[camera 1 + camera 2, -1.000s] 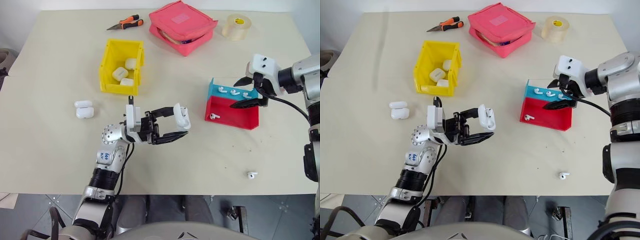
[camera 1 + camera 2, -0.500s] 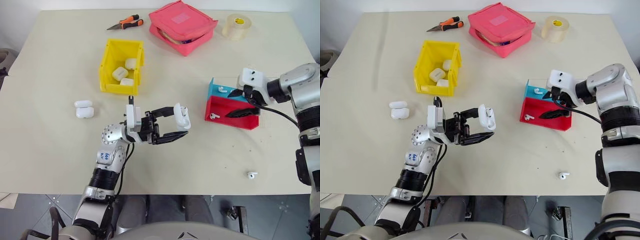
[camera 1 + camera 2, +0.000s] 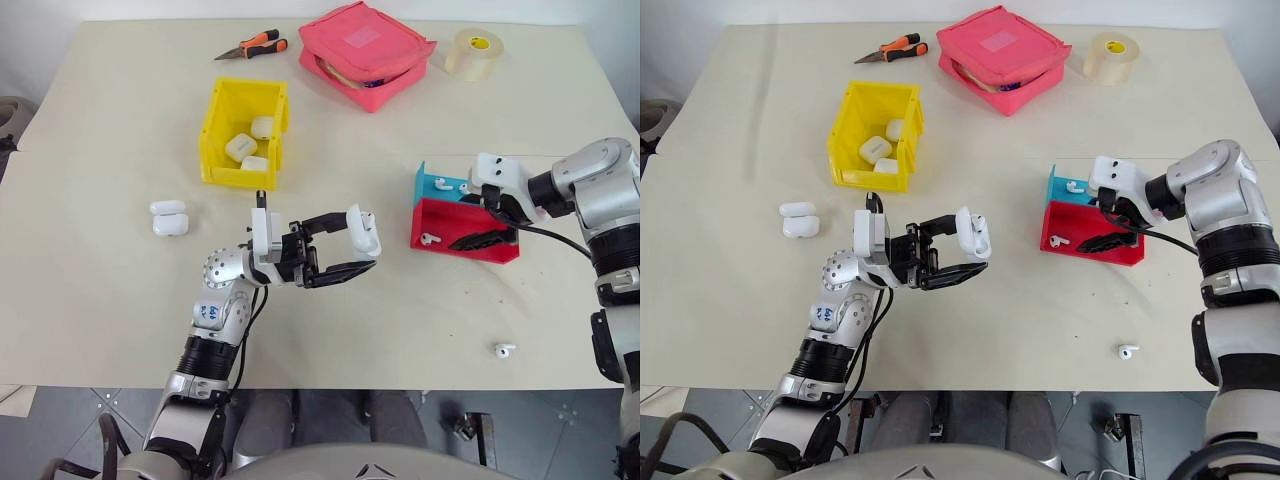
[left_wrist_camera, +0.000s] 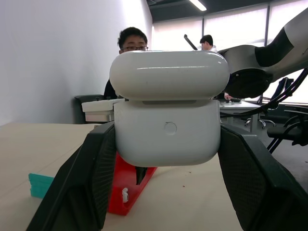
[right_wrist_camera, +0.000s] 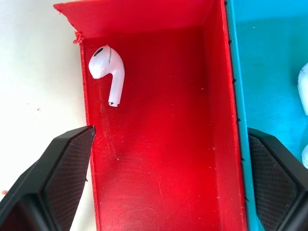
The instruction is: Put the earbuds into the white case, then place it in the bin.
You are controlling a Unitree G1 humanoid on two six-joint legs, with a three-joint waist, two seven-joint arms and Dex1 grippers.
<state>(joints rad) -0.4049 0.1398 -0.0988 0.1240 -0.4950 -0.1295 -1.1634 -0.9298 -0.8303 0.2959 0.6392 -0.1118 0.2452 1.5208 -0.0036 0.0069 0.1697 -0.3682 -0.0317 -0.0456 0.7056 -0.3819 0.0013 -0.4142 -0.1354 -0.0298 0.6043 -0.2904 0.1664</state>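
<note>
While left gripper [image 3: 362, 252] clamps white case [image 3: 364, 230] — right gripper [image 5: 168, 185] gapes over tray [image 5: 159, 24]

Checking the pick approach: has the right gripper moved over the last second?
Yes. The right gripper has come down toward the tray, now hanging over its red compartment.

Silver-grey jointed metal arms carry black cables and white wrist housings; the left gripper [image 3: 352, 247] and right gripper [image 3: 484, 213] have black textured fingers.
</note>
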